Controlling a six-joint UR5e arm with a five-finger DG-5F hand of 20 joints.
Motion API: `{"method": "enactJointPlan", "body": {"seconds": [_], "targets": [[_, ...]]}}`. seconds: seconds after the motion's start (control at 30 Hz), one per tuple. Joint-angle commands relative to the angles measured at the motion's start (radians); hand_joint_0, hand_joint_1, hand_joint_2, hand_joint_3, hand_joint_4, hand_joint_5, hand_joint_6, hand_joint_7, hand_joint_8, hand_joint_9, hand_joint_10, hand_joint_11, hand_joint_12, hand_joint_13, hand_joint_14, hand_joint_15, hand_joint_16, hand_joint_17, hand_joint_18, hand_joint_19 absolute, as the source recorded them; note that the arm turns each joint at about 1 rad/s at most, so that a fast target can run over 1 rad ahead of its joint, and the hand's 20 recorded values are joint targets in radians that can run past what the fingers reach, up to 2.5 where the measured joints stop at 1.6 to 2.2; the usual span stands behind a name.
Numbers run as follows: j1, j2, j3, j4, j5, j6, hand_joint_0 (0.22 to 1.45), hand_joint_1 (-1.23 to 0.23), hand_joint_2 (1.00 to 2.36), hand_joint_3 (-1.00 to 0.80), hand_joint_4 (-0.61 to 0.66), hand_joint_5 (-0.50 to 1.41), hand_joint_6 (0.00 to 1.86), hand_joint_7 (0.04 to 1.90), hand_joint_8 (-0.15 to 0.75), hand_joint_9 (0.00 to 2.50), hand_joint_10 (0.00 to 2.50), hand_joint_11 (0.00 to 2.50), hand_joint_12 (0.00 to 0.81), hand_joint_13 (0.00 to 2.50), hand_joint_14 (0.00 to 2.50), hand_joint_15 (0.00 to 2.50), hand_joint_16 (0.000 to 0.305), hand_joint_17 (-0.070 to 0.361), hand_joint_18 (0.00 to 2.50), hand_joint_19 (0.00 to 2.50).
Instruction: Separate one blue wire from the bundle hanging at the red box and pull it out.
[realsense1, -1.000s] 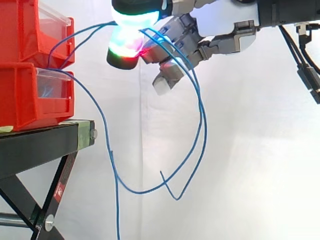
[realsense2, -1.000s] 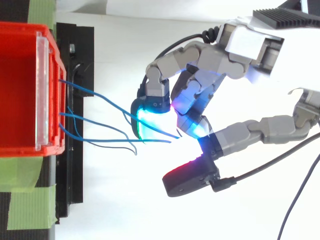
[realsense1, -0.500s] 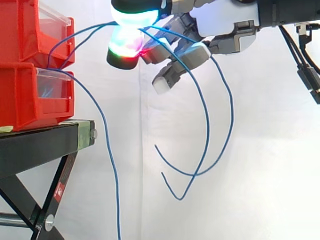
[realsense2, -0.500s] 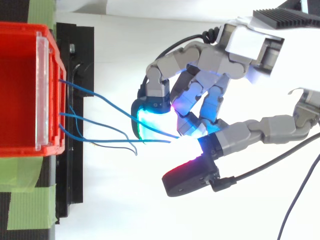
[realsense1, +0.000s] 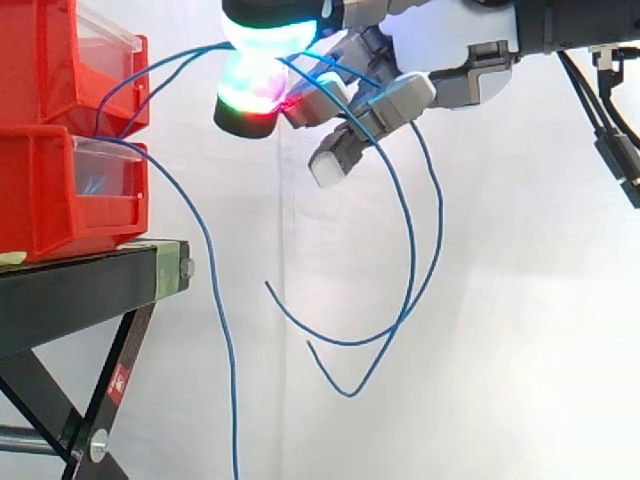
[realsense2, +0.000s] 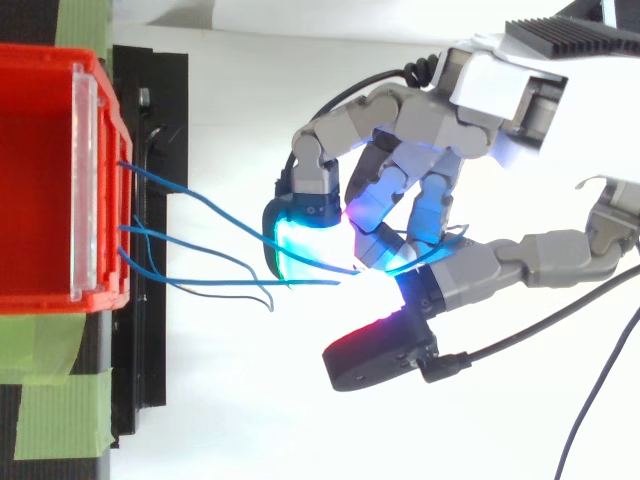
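Several thin blue wires (realsense2: 205, 203) run from the front of the red bin (realsense2: 40, 58) to my hand (realsense2: 480, 100). In the side view the hand (realsense1: 400, 98) is high up, right of the stacked red bins (realsense1: 60, 195). Its fingers are curled, with glowing pads pinching the wires. From the hand two blue wires loop downward; one (realsense1: 437, 240) ends in a free tip at lower left, the other bends at a low kink (realsense1: 350, 394). Another blue wire (realsense1: 228, 380) hangs from the lower bin straight down past the stand.
The bins stand on a black stand (realsense1: 90, 285) with crossed legs below. Green tape (realsense2: 60, 410) lies on the stand beside the bin. A white curtain is behind, with free room to the right of and below the hand.
One wire loop has come away from the strand hanging at the bin; its free end swung right, then back left. Two of the hand's fingers have stretched out a little over the wires.
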Motion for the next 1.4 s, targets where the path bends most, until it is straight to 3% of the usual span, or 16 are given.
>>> {"method": "enactJointPlan", "body": {"seconds": [0.0, 0.27, 0.57, 0.63, 0.9, 1.13, 1.37], "targets": [[-0.001, 0.0, 0.0, 0.0, 0.0, -0.001, 0.64, -0.72, 1.02, -0.29, 0.19, -0.19, 0.91, 1.12, 0.388, 1.12, 0.0, 1.69, 0.388, 1.65, 0.03, 1.58, 0.056, 0.126, 0.86, 0.64], [0.0, 0.0, 0.0, 0.0, 0.0, -0.001, 0.7, -0.93, 1.01, -0.37, 0.18, -0.19, 0.91, 1.13, 0.37, 1.06, 0.0, 1.7, 0.385, 1.56, 0.01, 1.6, 0.055, 0.123, 0.84, 0.61], [0.0, 0.0, 0.0, 0.0, -0.001, -0.001, 0.73, -0.96, 1.0, -0.5, 0.2, -0.19, 0.91, 1.1, 0.364, 1.05, 0.01, 1.69, 0.385, 1.54, 0.0, 1.58, 0.055, 0.123, 0.82, 0.57], [0.0, 0.0, 0.0, 0.0, -0.001, -0.001, 0.72, -0.94, 1.0, -0.5, 0.2, -0.19, 0.91, 1.11, 0.367, 1.07, 0.01, 1.7, 0.385, 1.54, 0.0, 1.57, 0.054, 0.122, 0.82, 0.58], [0.0, 0.001, 0.0, 0.0, -0.001, -0.001, 0.6, -0.62, 1.0, -0.49, 0.23, -0.17, 0.9, 1.12, 0.386, 1.19, 0.01, 1.69, 0.386, 1.59, 0.09, 1.56, 0.055, 0.124, 0.84, 0.66], [0.0, 0.001, 0.0, 0.0, 0.0, -0.001, 0.57, -0.54, 1.0, -0.49, 0.23, -0.17, 0.89, 1.11, 0.392, 1.21, 0.01, 1.68, 0.392, 1.58, 0.13, 1.53, 0.057, 0.128, 0.86, 0.67], [0.0, 0.0, 0.0, 0.002, 0.0, -0.001, 0.6, -0.56, 1.0, -0.47, 0.23, -0.17, 0.89, 1.12, 0.388, 1.27, 0.01, 1.71, 0.384, 1.6, 0.12, 1.54, 0.056, 0.125, 0.89, 0.69]]}}
